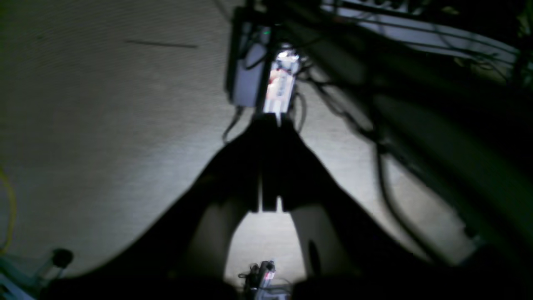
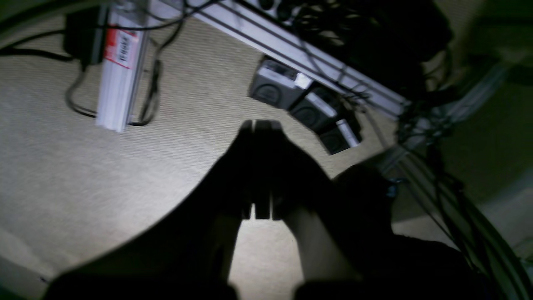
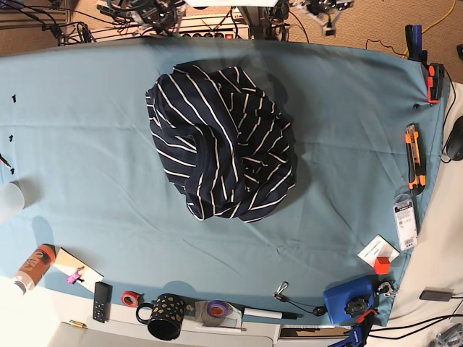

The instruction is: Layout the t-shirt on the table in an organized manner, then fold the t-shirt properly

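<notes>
The t-shirt (image 3: 221,141), dark navy with thin white stripes, lies crumpled in a heap on the teal table (image 3: 79,152), a little behind its middle. Neither wrist view shows the shirt, but a bit of the table shows in a corner of the left one. In the left wrist view my left gripper (image 1: 270,118) is shut with nothing in it, its dark fingers pressed together over beige carpet. My right gripper (image 2: 260,125) is likewise shut and empty above the carpet. In the base view only bits of both arms show at the table's far edge, well behind the shirt.
Along the front edge stand a spotted black mug (image 3: 165,316), tape rolls (image 3: 217,309), a remote (image 3: 101,301), an orange can (image 3: 32,266) and a blue box (image 3: 347,300). Orange and black tools lie along the right edge. Below the grippers are aluminium rails (image 2: 116,71), cables and power bricks (image 2: 308,106).
</notes>
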